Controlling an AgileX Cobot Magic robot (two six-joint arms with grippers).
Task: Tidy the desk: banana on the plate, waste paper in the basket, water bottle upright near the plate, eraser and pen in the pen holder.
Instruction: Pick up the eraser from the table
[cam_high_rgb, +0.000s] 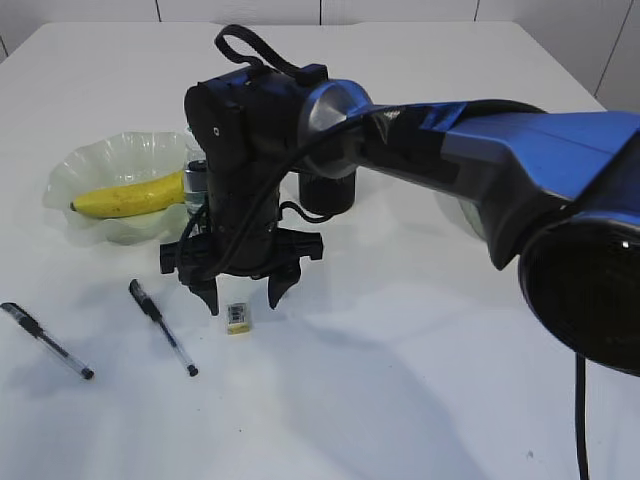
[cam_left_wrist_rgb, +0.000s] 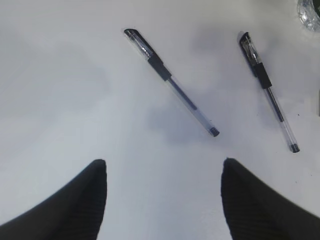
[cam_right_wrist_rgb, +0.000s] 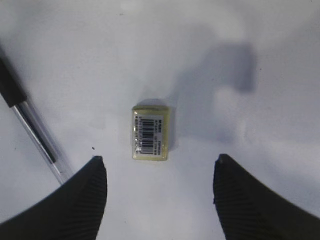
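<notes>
A small yellowish eraser (cam_high_rgb: 238, 318) (cam_right_wrist_rgb: 150, 132) with a barcode label lies on the white table. My right gripper (cam_high_rgb: 243, 298) (cam_right_wrist_rgb: 159, 162) hangs open just above it, a finger on each side, touching nothing. Two clear pens (cam_high_rgb: 162, 327) (cam_high_rgb: 45, 341) lie to the left. Both pens (cam_left_wrist_rgb: 170, 82) (cam_left_wrist_rgb: 267, 90) also appear ahead of my open, empty left gripper (cam_left_wrist_rgb: 164, 167). The banana (cam_high_rgb: 125, 198) rests on the translucent plate (cam_high_rgb: 100, 155). A bottle (cam_high_rgb: 194, 178) stands partly hidden behind my right wrist. The black pen holder (cam_high_rgb: 325, 195) is behind the arm. Waste paper is out of view, and the basket is partly hidden behind my right arm.
My right arm (cam_high_rgb: 480, 150) stretches from the right edge across the middle of the table and hides what lies behind it. A crinkled shiny object (cam_left_wrist_rgb: 310, 12) shows at the top right corner of the left wrist view. A pen (cam_right_wrist_rgb: 30, 120) lies left of the eraser.
</notes>
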